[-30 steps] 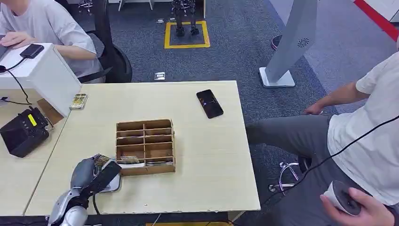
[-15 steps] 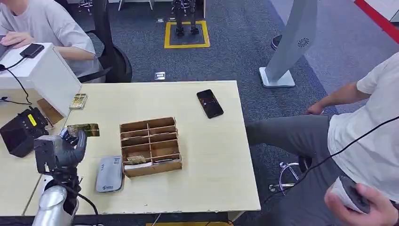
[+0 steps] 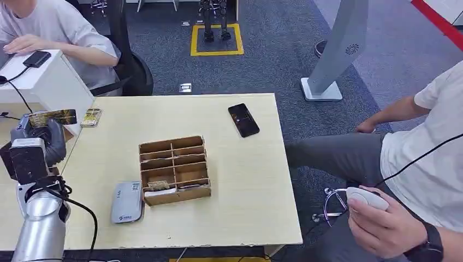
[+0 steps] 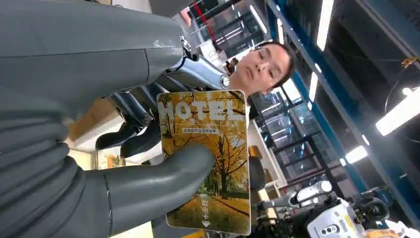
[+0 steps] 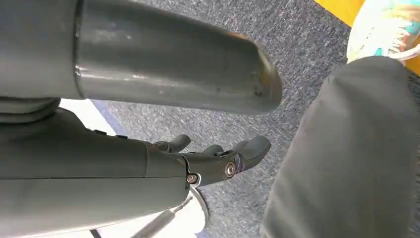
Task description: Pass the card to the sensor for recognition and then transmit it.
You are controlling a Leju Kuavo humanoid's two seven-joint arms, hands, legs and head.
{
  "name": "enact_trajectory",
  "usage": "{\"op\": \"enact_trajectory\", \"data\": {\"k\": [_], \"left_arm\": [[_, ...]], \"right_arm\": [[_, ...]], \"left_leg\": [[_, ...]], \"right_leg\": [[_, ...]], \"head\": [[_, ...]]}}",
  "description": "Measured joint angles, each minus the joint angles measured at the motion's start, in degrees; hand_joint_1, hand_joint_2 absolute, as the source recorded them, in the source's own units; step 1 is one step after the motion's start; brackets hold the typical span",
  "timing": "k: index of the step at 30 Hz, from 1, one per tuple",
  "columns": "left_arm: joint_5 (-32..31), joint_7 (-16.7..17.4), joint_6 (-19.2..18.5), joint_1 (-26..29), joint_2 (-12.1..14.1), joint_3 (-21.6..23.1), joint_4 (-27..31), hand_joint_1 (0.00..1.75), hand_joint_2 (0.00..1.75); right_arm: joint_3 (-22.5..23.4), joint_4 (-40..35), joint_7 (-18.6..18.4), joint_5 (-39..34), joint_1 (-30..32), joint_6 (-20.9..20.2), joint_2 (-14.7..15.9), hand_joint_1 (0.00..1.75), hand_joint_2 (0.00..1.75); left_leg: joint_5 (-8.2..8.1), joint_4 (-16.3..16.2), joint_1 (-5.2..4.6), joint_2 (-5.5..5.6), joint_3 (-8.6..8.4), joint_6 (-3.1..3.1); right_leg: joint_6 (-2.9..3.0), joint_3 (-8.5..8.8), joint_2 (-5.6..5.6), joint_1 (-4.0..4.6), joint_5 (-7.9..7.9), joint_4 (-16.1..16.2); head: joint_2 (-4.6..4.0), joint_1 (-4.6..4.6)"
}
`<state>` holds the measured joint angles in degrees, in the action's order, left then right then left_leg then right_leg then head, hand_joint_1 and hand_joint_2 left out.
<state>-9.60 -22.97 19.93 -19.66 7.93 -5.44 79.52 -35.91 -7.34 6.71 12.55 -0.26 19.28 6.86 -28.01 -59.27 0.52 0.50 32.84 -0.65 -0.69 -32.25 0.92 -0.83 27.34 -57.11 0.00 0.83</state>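
My left hand (image 3: pixel 39 146) is raised over the left side table and pinches a hotel card (image 3: pixel 53 117) by its lower part. In the left wrist view the card (image 4: pixel 208 158) shows yellow autumn trees and the word HOTEL, with my thumb (image 4: pixel 148 191) pressed on its face and my darker fingers behind it. The black device lies below the hand and is mostly hidden by it. My right hand (image 5: pixel 208 161) hangs over the carpet with its fingers loosely apart and nothing in them.
On the wooden table stand a compartment box (image 3: pixel 173 169), a grey flat device (image 3: pixel 126 201), a black phone (image 3: pixel 243 120) and a second card (image 3: pixel 91 117). A white box (image 3: pixel 49 82) rises at the left. One person sits at the far left, another (image 3: pixel 431 164) at the right.
My left hand has lifted the card from beside the compartment box and carried it left and away, to above the black device. The person at the right has shifted a hand.
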Motion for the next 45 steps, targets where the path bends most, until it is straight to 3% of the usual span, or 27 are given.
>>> {"op": "enact_trajectory", "data": {"k": [2, 5, 8, 18, 34, 35, 41, 45], "left_arm": [[-2.8, -0.7, 1.6, -0.2, 0.3, 0.0, -0.1, 1.75, 1.75], [-18.1, -1.6, 8.4, -0.7, 1.7, 0.9, -0.9, 1.75, 1.75], [-28.7, -1.3, 11.7, -2.2, 3.6, 1.9, -3.2, 1.75, 1.75], [-34.3, 0.0, 14.9, -6.1, 5.5, 3.3, -9.8, 1.75, 1.75], [-34.9, 0.4, 15.6, -7.6, 5.9, 4.0, -13.6, 1.75, 1.75], [-34.9, 0.5, 15.6, -7.6, 5.9, 4.0, -13.8, 0.0, 1.75], [-30.4, 0.5, 14.6, -7.6, 5.9, 4.0, -14.3, 0.0, 1.75], [-27.1, 1.9, 11.1, -7.6, 5.9, 4.0, -14.3, 0.0, 1.75]], "right_arm": [[-0.1, 0.0, 0.0, 0.1, -0.1, -0.1, 0.0, 0.0, 0.0], [-0.5, 0.0, 0.5, 0.7, -0.2, -0.6, 0.0, 0.0, 0.0], [-1.1, -0.1, 0.6, 1.1, -0.5, -1.1, 0.0, 0.0, 0.0], [-1.8, -0.4, 0.1, 1.5, -0.8, -1.2, 0.0, 0.0, 0.0], [-2.5, -0.5, 0.2, 1.5, -0.9, -1.1, 0.0, 0.0, 0.0], [-2.5, -0.5, 0.2, 1.5, -0.9, -1.1, 0.0, 0.0, 0.0], [-2.5, -0.5, 0.1, 1.2, -0.9, -1.0, 0.0, 0.0, 0.0], [-2.5, -0.5, -0.2, 0.7, -0.9, -1.0, 0.0, 0.0, 0.0]], "left_leg": [[0.0, 0.0, 0.0, -0.01, 0.0, 0.0], [0.0, 0.0, 0.01, -0.02, 0.0, 0.0], [0.0, 0.0, 0.01, -0.03, 0.0, 0.0], [0.01, 0.0, 0.0, -0.08, 0.01, 0.0], [0.0, 0.0, 0.01, -0.11, 0.01, 0.0], [0.0, 0.0, 0.01, -0.11, 0.01, 0.0], [0.0, 0.0, 0.0, -0.11, 0.01, 0.0], [0.0, 0.0, 0.01, -0.11, 0.02, 0.0]], "right_leg": [[0.0, -0.01, 0.0, 0.0, 0.0, 0.0], [0.0, -0.02, 0.02, 0.0, 0.0, 0.0], [0.0, -0.02, 0.02, 0.0, 0.0, 0.0], [0.0, -0.03, 0.03, 0.0, 0.0, 0.0], [0.0, -0.04, 0.07, 0.0, 0.0, 0.0], [0.0, -0.05, 0.07, 0.01, 0.0, 0.0], [0.0, -0.05, 0.07, 0.0, 0.0, 0.0], [0.0, -0.04, 0.05, 0.0, 0.0, 0.0]], "head": [[0.0, 0.02], [0.0, 0.0], [0.0, 0.0], [0.0, 0.0], [0.0, 0.02], [0.0, 0.0], [0.0, 0.0], [0.0, 0.0]]}}
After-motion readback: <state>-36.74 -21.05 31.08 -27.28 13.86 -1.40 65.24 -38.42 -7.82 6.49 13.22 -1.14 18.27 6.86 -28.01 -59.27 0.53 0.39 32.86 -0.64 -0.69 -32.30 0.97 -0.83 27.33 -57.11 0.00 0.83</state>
